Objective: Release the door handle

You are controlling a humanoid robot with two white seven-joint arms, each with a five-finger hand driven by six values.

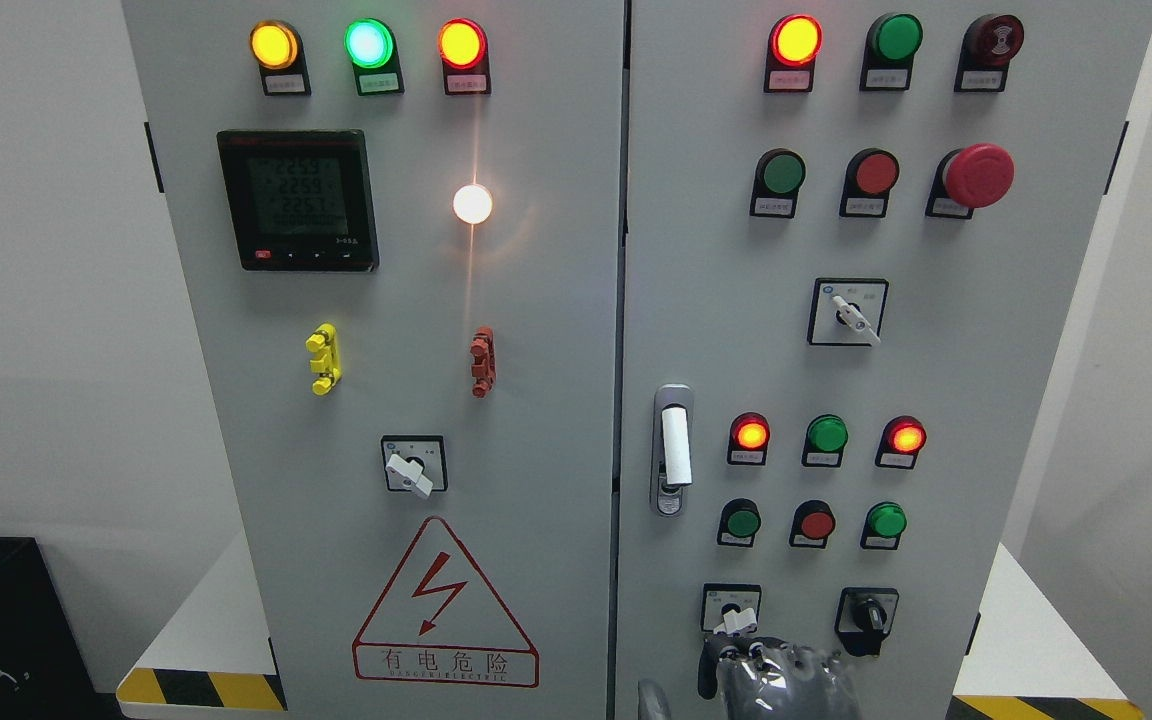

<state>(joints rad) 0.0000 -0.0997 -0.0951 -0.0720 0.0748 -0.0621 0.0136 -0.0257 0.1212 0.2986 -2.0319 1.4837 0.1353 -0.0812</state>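
Hand (771, 675) at bottom edge, fingers' state unclear, below white door handle (674, 445) on closed grey cabinet (536, 400)

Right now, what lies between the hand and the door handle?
In the head view, a white selector switch sits just above the right hand; from there up to the handle's level there are a button and a light.
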